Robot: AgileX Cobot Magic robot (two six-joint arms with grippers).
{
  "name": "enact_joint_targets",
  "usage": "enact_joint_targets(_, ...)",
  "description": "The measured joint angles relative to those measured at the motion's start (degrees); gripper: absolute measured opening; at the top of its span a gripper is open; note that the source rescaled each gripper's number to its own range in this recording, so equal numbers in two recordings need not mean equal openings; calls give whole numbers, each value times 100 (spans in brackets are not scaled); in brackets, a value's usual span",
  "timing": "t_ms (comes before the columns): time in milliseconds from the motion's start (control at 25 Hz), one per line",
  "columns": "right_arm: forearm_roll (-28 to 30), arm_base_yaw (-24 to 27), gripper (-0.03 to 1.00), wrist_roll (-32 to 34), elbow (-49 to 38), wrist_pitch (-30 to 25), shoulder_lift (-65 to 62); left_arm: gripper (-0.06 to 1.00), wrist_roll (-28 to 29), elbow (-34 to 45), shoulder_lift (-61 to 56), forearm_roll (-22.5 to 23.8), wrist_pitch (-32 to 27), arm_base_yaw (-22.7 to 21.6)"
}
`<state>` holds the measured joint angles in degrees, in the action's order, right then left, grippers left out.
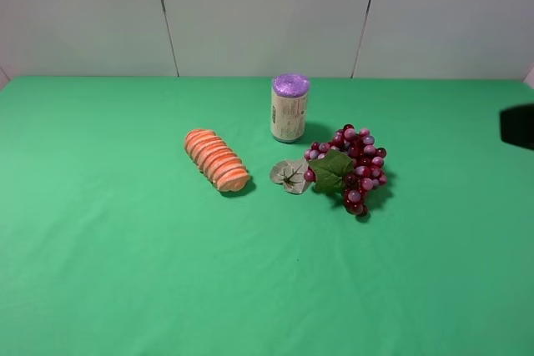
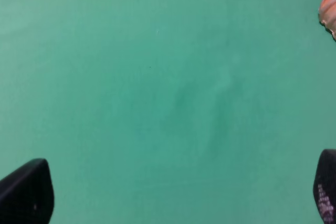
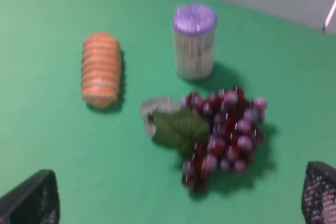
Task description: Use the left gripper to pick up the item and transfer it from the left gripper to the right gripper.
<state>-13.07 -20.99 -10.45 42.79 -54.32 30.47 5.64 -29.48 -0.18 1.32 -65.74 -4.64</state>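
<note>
- The bunch of artificial grapes (image 1: 357,169) lies on the green worktop (image 1: 108,248), right of centre in the high view, its dark red and purple berries untouched by either arm.
- Its green leaf (image 1: 331,169) and a paler leaf (image 1: 289,175) spread toward the ribbed orange roll (image 1: 216,159), which lies on its side, apart from the grapes.
- A purple-topped can (image 1: 289,107) stands upright just behind the grapes.
- The left gripper (image 2: 173,195) hangs over bare green cloth, its black fingers (image 2: 26,192) spread wide and empty; only the roll's edge shows at the border of its wrist view.
- The right gripper (image 3: 181,198) has its fingers (image 3: 32,200) equally wide and empty, looking down on the grapes, can and roll.
- A dark shape (image 1: 517,127) sits at the high view's right edge.
</note>
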Motion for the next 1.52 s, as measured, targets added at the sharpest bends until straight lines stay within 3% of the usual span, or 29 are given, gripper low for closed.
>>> enact_joint_targets(160,310,0,100,423,0,-441,-516,100,0,0,0,0,0,0)
enact_joint_targets(480,925,0,100,932,-350,-663,-1492,100,0,0,0,0,0,0)
enact_joint_targets(840,971,0,100,880,-1400,-495,-2545,100,0,0,0,0,0,0)
enact_joint_targets(1520,978,0,100,805,-1413,-404,-2776,100,0,0,0,0,0,0)
